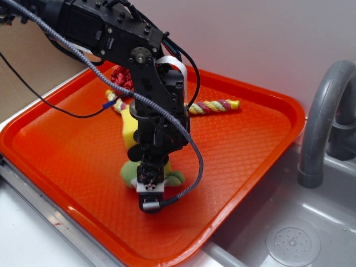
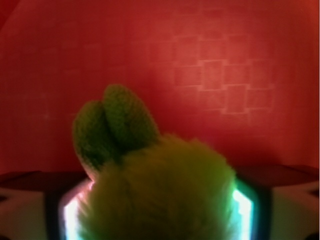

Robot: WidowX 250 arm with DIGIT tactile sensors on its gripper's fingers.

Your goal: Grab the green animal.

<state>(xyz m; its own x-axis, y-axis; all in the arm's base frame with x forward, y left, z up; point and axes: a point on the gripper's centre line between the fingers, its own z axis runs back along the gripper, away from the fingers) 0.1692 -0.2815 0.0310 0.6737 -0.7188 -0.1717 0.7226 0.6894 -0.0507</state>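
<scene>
Exterior and wrist views of the grasping step. The green animal is shown lying on the orange tray, toward its near edge, with the claw lowered directly over it. In the exterior view only the pale green parts of the toy are seen, on either side of the black arm; its middle is hidden behind the claw. In the wrist view the fuzzy yellow-green back of the green animal fills the lower centre of the picture, with two pale green rounded parts standing up at its left, and the lit inner faces of the two fingers are seen close against its flanks on either side. The claw is thus judged to be set around the toy, with the toy between its fingers; whether the fingers are already pressed firmly into the plush or only resting beside it cannot be told from these views.

Behind the arm, a yellow sponge, a striped rope toy and a dark red ruffled ball are seen farther back on the tray, apart from the claw. A grey faucet and a sink are seen at the right.

The step in hand is judged to be the closing of the grip. For the next move, a firm squeeze on the soft body is called for, since plush yields and may slip, followed by a straight lift clear of the tray.
</scene>
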